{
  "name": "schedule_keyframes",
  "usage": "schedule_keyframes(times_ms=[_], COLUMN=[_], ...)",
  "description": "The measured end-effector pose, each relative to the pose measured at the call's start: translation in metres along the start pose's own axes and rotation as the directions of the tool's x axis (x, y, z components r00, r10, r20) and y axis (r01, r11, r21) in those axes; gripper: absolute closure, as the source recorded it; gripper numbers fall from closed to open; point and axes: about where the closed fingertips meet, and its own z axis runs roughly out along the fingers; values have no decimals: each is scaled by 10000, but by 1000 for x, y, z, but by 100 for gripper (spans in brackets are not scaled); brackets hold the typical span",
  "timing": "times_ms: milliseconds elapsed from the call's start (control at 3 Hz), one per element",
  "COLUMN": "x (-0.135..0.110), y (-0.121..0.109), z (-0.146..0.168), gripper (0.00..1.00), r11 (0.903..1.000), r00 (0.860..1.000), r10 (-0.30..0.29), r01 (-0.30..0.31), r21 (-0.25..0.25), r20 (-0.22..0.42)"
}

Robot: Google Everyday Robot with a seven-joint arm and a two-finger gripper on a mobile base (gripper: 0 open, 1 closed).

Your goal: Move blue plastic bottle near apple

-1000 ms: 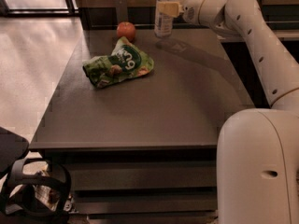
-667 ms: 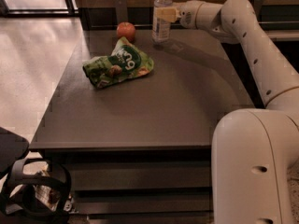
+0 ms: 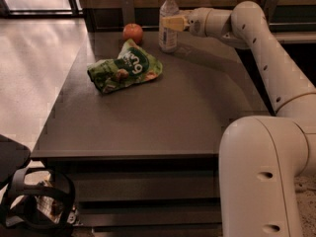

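Note:
The blue plastic bottle, clear with a white cap, stands upright on the dark table at its far edge. The red-orange apple sits a short way to the bottle's left, apart from it. My gripper reaches in from the right on the white arm. Its yellowish fingers are closed around the bottle's middle. The bottle's base is at or just above the tabletop.
A green snack bag with white lettering lies on the table in front of the apple. A wall and ledge run behind the table's far edge. My white base stands at the front right. A dark object sits on the floor at lower left.
My gripper has carried the bottle to the left, closer to the apple, and lowered it towards the tabletop. The apple and the snack bag have not moved.

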Motion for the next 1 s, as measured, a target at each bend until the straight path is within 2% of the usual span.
schedule_keyframes(times_ms=[333, 667, 1000], x=[0, 1, 2], y=[0, 2, 4], z=[0, 3, 6], gripper=[100, 85, 62], r11=[10000, 10000, 9999], r00=[10000, 10000, 10000], r10=[-5, 6, 18], r01=[5, -6, -18], r21=[-11, -54, -99], r20=[-7, -16, -25])
